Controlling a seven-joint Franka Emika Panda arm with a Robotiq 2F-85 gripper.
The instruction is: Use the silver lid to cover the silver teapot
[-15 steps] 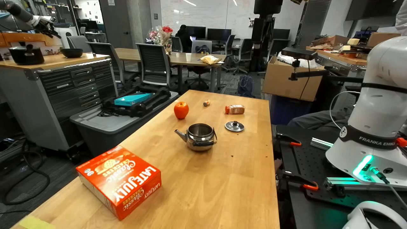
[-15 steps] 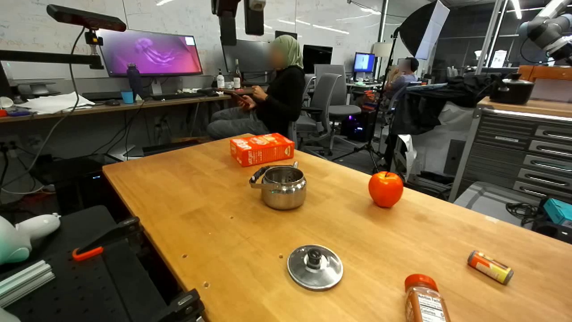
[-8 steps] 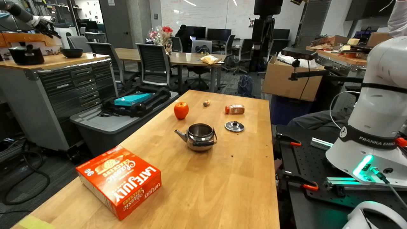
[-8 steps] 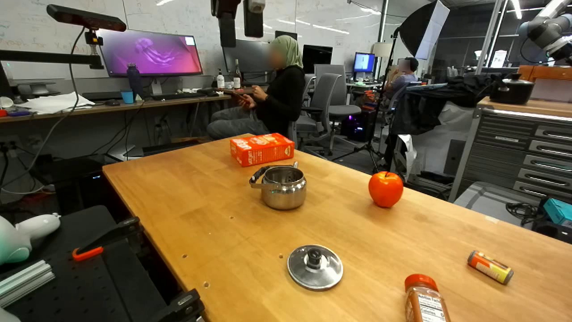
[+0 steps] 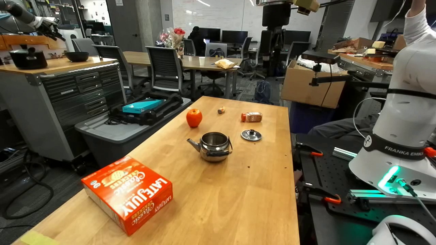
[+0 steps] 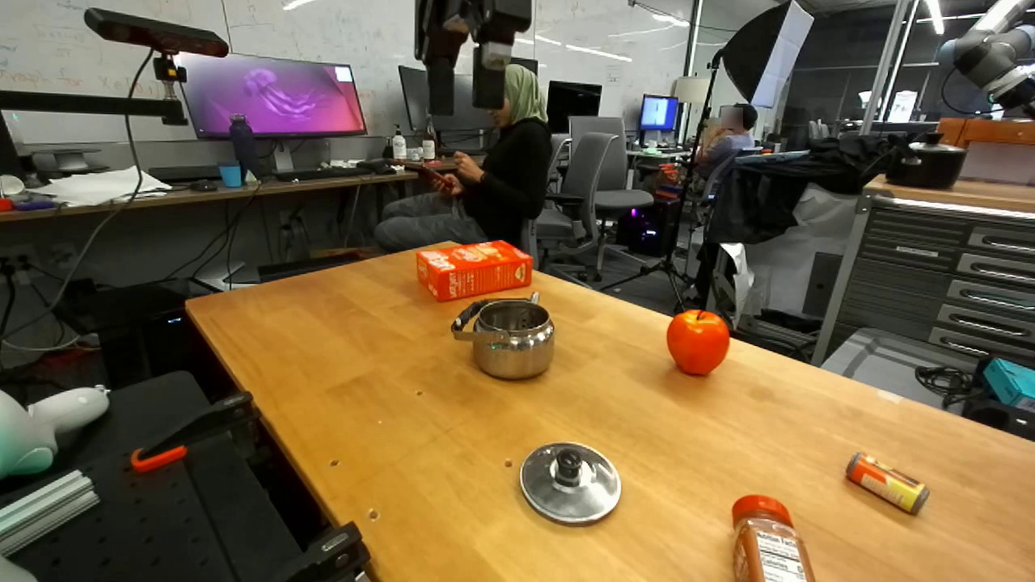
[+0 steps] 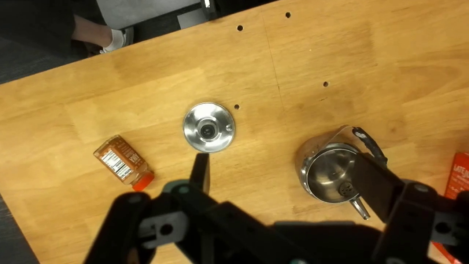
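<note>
The silver lid (image 5: 254, 136) lies flat on the table with its dark knob up, in both exterior views (image 6: 590, 495) and in the wrist view (image 7: 222, 136), left of centre. The silver teapot (image 5: 214, 151) stands upright and uncovered, its handle folded to one side; it also shows in an exterior view (image 6: 514, 352) and in the wrist view (image 7: 328, 179), partly hidden behind a finger. My gripper (image 6: 465, 103) is high above the table, open and empty. In the wrist view its fingers (image 7: 284, 159) are wide apart, with the lid beyond the left fingertip and the teapot below the right one.
A red cracker box (image 5: 127, 192) lies near the teapot. An apple (image 6: 698, 343), a red-capped spice bottle (image 6: 772, 546) and a small orange-yellow cylinder (image 6: 887, 483) are on the table (image 6: 364, 388). The bottle also shows in the wrist view (image 7: 122, 161), left of the lid.
My gripper has come lower, shifting right in one exterior picture and slightly left in the other, mostly in the last half second. The lid, teapot and other table objects have not moved.
</note>
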